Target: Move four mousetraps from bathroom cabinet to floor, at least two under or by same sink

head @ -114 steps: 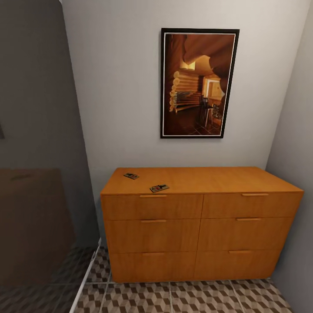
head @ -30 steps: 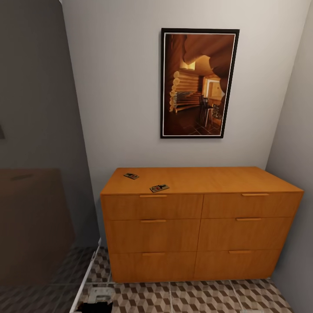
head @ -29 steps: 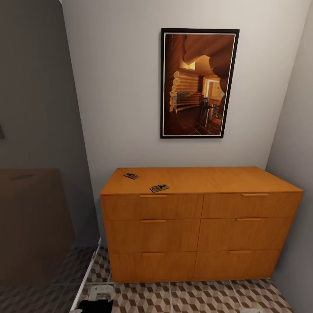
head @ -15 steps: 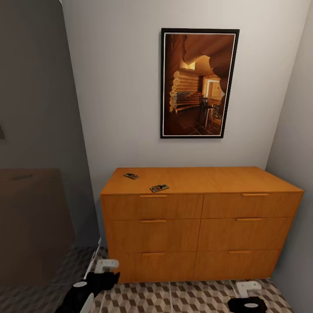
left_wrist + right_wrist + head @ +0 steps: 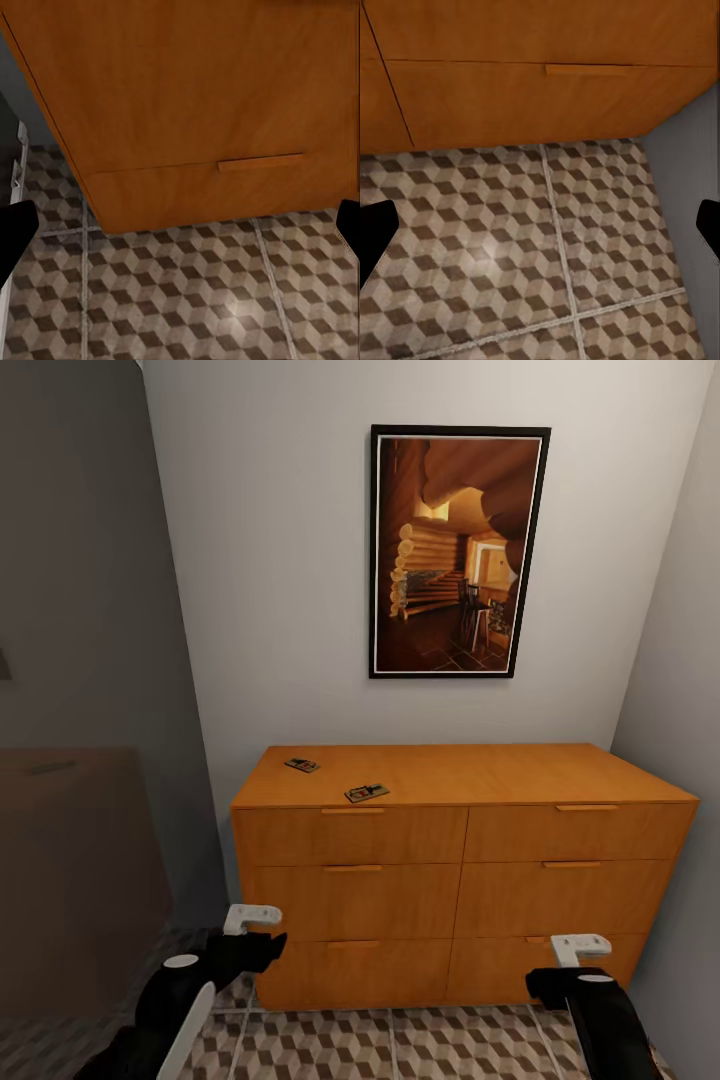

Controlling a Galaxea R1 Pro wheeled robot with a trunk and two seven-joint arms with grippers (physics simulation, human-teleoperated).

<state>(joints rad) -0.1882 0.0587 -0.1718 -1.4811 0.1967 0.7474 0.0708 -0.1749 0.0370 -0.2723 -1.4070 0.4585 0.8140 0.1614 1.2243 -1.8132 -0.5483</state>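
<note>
Cabinet (image 5: 455, 860): low orange-brown sideboard against the white wall, under a framed picture (image 5: 458, 550); all drawers shut.
Mousetraps: two lie on the cabinet top toward its left end, one (image 5: 302, 765) farther back, one (image 5: 367, 793) near the front edge; they are apart from each other. The other two cannot be placed from these views.
Bathroom floor (image 5: 400, 1045): cube-patterned tiles running up to the cabinet base.
Left tool (image 5: 252, 932): low, in front of the lower left drawers; in the left wrist view its dark fingertips (image 5: 15, 229) sit at opposite edges, so the jaws stand wide apart and hold nothing.
Right tool (image 5: 572, 960): low, in front of the lower right drawers; fingertips (image 5: 373, 229) likewise spread wide, empty, touching nothing.
Step in hand: judged to be reaching for a trap on the top.
Doing it well: lift the left arm above the front edge first, then descend squarely over the nearer trap, jaws spanning its short sides, since so flat a board is likely to slide.
</note>
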